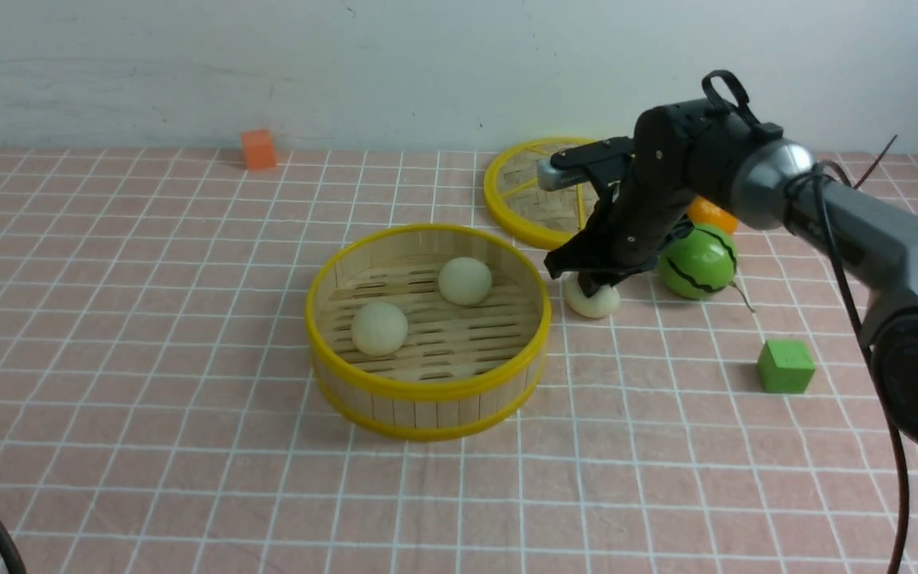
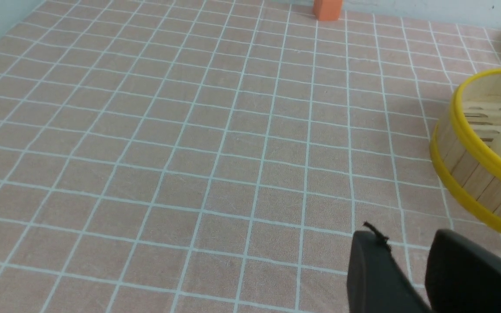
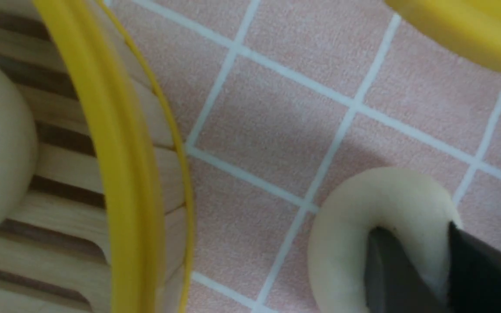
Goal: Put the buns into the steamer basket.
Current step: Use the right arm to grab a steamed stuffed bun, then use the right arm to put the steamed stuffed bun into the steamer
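**Step in hand:** grasp of the last bun.

- The basket (image 1: 427, 391) stands mid-desk (image 1: 148, 319). It holds one bun (image 1: 379, 328) at 8 o'clock from its centre and another bun (image 1: 465, 281) at 1 o'clock.
- The third bun (image 1: 596, 304) rests on the desk just beside the basket wall, at 3 o'clock from it. A green melon (image 1: 698, 263) lies near, at 2 o'clock from this bun.
- The right gripper (image 1: 590, 287) is down on the third bun. The right wrist view shows both fingers pressed into the dough, pinching it from above.
- The left gripper (image 2: 407, 248) hangs over bare desk at 8 o'clock from the basket, jaws apart, nothing between them.

**Next move, as judged:** lift the third bun clear of the yellow rim, carry it toward 9 o'clock, and lower it over free slats at 5 o'clock of the floor before release. The pinch is shallow and the dough is soft, so the bun may slip.
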Available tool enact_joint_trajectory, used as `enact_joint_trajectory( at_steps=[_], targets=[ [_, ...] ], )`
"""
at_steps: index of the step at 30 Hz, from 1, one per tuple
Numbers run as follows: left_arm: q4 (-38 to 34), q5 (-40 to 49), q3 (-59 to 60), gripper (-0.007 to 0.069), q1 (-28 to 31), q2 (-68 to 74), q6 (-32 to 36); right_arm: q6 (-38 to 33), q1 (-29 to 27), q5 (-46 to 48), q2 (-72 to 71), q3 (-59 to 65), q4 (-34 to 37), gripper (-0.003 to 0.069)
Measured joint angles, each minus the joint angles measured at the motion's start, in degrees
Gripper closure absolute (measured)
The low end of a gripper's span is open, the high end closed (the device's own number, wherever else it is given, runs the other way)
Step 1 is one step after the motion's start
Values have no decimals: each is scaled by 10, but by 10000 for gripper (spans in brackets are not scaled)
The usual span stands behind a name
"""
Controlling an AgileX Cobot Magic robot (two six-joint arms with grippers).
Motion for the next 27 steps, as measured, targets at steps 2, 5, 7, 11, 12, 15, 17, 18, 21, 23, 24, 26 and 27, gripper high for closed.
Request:
enact_joint_trajectory(
  at_steps=[2, 5, 7, 11, 12, 15, 17, 18, 21, 23, 24, 26, 27],
  targets=[
    [0, -1, 0, 435, 0, 0, 0, -4, -1, 16, -4, -6, -3, 627],
    [0, -2, 0, 431, 0, 0, 0, -6, 1, 63, -18, -28, 5, 642],
    [1, -2, 0, 429, 0, 0, 0, -15, 5, 99, -36, -49, 17, 642],
    [1, -6, 0, 428, 0, 0, 0, -47, 28, 146, -83, -79, 50, 642],
    [1, -9, 0, 426, 0, 0, 0, -64, 49, 162, -97, -85, 71, 642],
    [1, -15, 0, 425, 0, 0, 0, -85, 95, 171, -97, -88, 82, 642],
    [1, -15, 0, 425, 0, 0, 0, -104, 127, 171, -78, -88, 66, 642],
    [1, -15, 0, 425, 0, 0, 0, -113, 144, 169, -58, -88, 45, 642],
    [1, -15, 0, 425, 0, 0, 0, -115, 161, 167, -19, -87, 13, 642],
    [1, -15, 0, 425, 0, 0, 0, -116, 167, 167, 7, -85, -2, 632],
    [1, -15, 0, 425, 0, 0, 0, -116, 168, 164, 13, -85, -3, 620],
    [1, -15, 0, 425, 0, 0, 0, -117, 168, 161, 13, -86, 2, 601],
    [1, -15, 0, 425, 0, 0, 0, -117, 169, 159, 10, -89, 16, 545]
  ],
)
